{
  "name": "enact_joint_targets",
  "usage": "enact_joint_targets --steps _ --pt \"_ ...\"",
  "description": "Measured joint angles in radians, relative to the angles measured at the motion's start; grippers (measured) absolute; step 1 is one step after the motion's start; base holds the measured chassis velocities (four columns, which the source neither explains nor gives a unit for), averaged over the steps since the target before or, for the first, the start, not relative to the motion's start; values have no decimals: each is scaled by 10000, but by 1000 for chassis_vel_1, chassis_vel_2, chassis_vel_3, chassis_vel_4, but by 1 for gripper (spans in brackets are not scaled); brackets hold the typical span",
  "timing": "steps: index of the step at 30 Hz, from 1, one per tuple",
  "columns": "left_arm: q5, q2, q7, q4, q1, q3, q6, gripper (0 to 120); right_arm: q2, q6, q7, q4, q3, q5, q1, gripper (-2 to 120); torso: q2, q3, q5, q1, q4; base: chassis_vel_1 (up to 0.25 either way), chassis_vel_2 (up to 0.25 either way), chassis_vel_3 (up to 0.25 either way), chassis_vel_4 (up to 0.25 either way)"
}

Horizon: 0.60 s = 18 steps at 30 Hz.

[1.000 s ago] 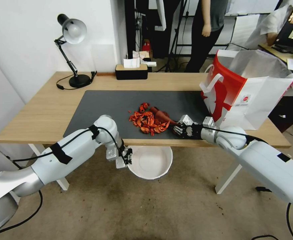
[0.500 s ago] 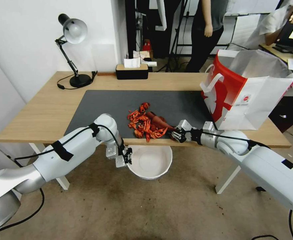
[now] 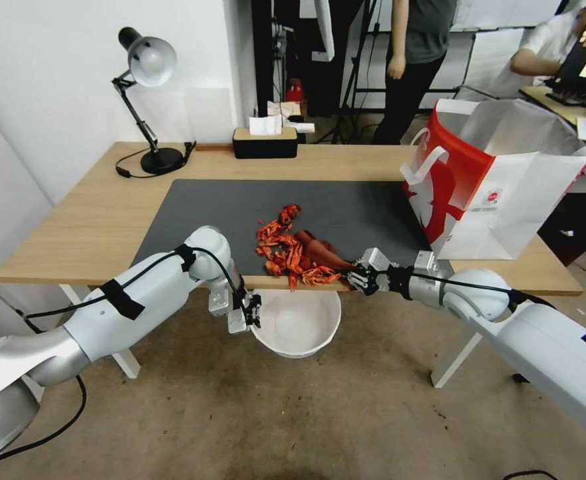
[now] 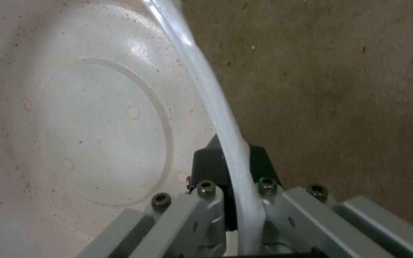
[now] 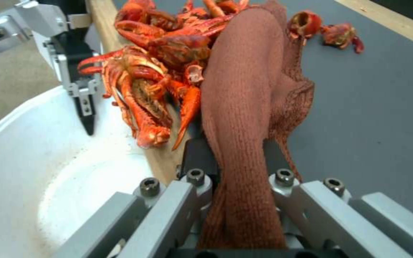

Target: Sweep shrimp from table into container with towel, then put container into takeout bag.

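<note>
Light-wood tabletop (image 3: 93,220), mid-frame: my right pincer (image 3: 358,275), clamped on the rust-red knitted towel (image 3: 319,252), has pushed the bright red-orange shrimp shells (image 3: 286,253) to the near edge, above the white round container (image 3: 297,325) my left pincer (image 3: 251,312) grips by the rim.

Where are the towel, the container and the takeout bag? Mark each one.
towel (image 5: 245,107), right wrist view, on its knit middle.
container (image 3: 329,328), head view, on its right inner wall.
takeout bag (image 3: 526,200), head view, on its white side panel.
</note>
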Motion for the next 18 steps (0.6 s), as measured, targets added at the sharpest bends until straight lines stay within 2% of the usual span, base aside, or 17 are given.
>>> enact_joint_targets --steps 18 --pt "-7 300 38 -63 -22 -23 -52 0 -244 74 -88 398 377 8 -517 7 -2 1 1 1 -1 0 0 0 0"
